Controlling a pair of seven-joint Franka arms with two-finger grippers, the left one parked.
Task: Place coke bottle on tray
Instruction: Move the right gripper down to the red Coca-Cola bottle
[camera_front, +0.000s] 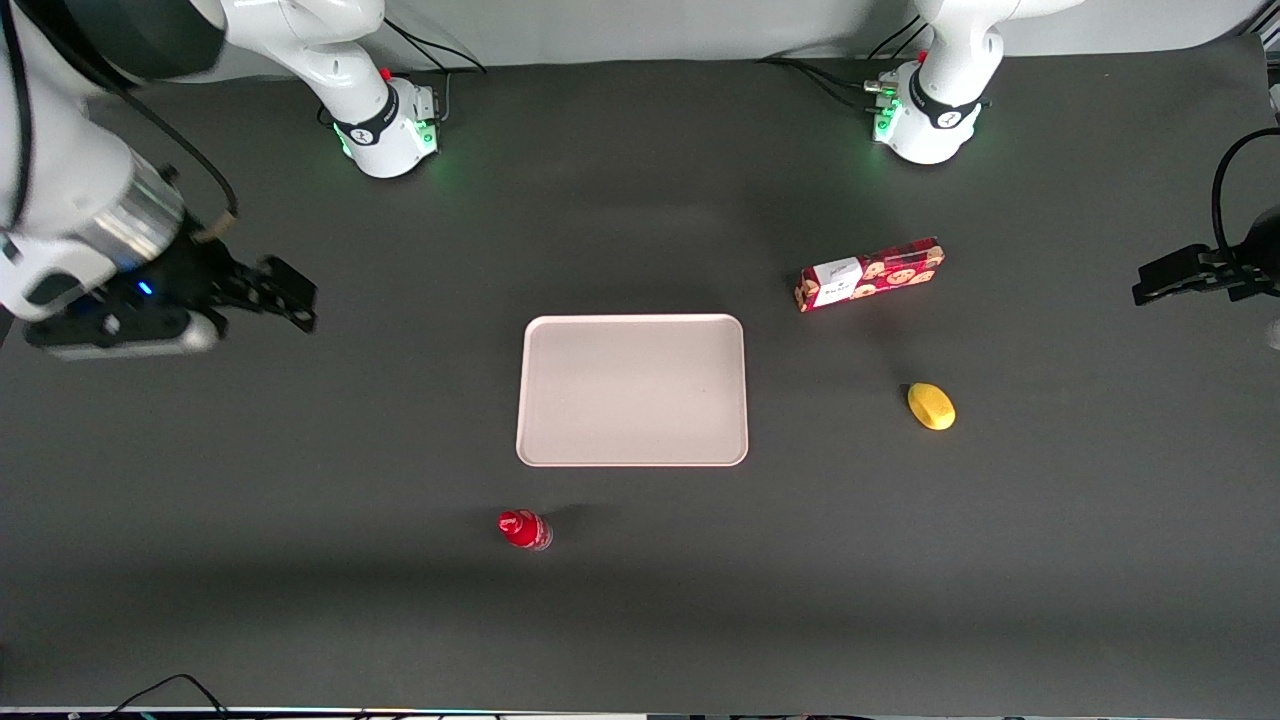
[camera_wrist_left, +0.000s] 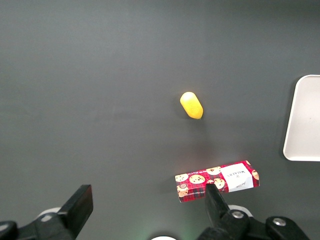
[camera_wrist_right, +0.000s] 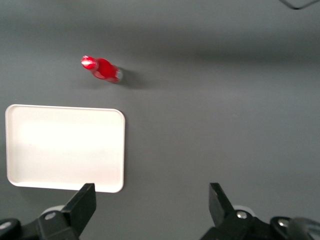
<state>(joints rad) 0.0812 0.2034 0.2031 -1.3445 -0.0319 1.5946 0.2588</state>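
The coke bottle (camera_front: 525, 529), small with a red cap and red label, stands on the dark table nearer to the front camera than the tray (camera_front: 632, 390), close to one of its near corners. The tray is pale pinkish-beige, flat and bare, in the middle of the table. My gripper (camera_front: 290, 293) hangs open and empty above the table at the working arm's end, well away from both. In the right wrist view the bottle (camera_wrist_right: 102, 69) and the tray (camera_wrist_right: 65, 148) both show, and the gripper (camera_wrist_right: 152, 197) is over bare table beside the tray.
A long red cookie box (camera_front: 868, 274) lies toward the parked arm's end of the table. A yellow lemon-shaped object (camera_front: 931, 406) lies nearer to the front camera than the box. Both arm bases (camera_front: 390, 125) stand at the back edge.
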